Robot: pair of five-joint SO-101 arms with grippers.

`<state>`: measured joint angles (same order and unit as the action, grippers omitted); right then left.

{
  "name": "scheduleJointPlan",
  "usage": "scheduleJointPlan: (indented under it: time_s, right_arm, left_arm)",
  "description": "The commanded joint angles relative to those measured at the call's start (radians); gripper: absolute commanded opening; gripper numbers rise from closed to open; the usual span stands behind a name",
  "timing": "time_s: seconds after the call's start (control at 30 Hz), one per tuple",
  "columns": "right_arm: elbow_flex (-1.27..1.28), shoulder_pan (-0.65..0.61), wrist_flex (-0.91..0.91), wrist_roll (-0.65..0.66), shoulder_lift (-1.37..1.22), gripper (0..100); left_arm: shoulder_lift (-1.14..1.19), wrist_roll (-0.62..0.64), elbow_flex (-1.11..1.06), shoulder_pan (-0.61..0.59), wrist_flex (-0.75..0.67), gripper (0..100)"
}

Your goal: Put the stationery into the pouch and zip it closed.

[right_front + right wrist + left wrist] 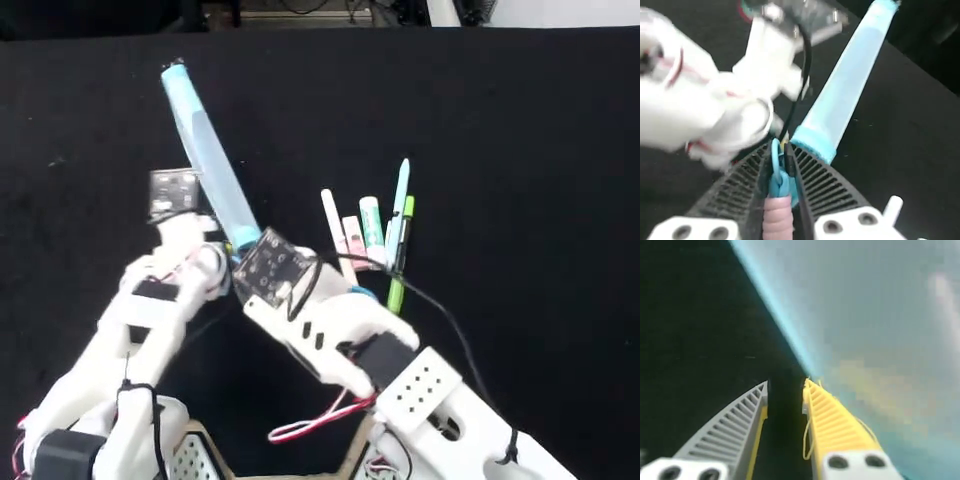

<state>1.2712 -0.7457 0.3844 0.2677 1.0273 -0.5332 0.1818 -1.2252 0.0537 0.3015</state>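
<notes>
A long light-blue pouch (208, 150) lies slanted on the black table, its near end between both arms. My right gripper (781, 150) is shut on the blue zipper pull (776, 172), which carries a pink tag (777, 217), at the pouch's near end (812, 140). My left gripper (786, 385) is slightly open right beside the pouch (875, 325), with only dark table between its fingers; its yellow finger (832, 425) lies along the pouch's edge. In the high view both grippers meet at the near end (238, 245). Several pens (400, 200), a glue stick (372, 222) and an eraser (352, 236) lie loose to the right.
The black table (520, 130) is bare at the far side and at the right. A black cable (445, 315) runs from the right arm over the green pen (398, 290). The left arm's body (715, 110) stands close in front of the right gripper.
</notes>
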Motion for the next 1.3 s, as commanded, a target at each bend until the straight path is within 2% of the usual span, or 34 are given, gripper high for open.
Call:
scheduleJointPlan:
  time_s: [0.0,0.17,0.3,0.43,0.53,0.7,0.93,1.17,1.27]
  right_arm:
    - [0.070,-0.058,-0.124,0.014,0.025,1.1]
    - [0.101,-0.074,-0.149,0.018,0.025,1.1]
    - [0.104,-0.071,-0.149,0.020,0.024,1.1]
    - [0.099,-0.043,-0.150,0.021,-0.004,1.1]
    - [0.071,-0.015,-0.152,0.052,-0.084,1.1]
    - [-0.010,-0.011,-0.149,0.074,-0.251,1.1]
    - [-0.042,-0.011,-0.153,0.074,-0.306,1.1]
    - [-0.044,-0.011,-0.155,0.069,-0.306,1.1]
    - [-0.044,-0.011,-0.155,0.069,-0.306,1.1]
  left_arm:
    - [-0.009,0.008,0.005,-0.148,0.008,12]
    - [-0.023,0.008,0.039,-0.292,0.026,12]
    - [-0.092,0.009,0.102,-0.346,0.203,12]
    - [-0.203,0.008,0.153,-0.346,0.388,12]
    - [-0.304,-0.020,0.170,-0.346,0.466,12]
    - [-0.493,-0.172,0.131,-0.271,0.542,12]
    - [-0.764,-0.262,0.056,-0.193,0.629,12]
    - [-0.916,-0.275,0.056,-0.180,0.720,12]
    - [-0.944,-0.338,0.068,-0.179,0.743,18]
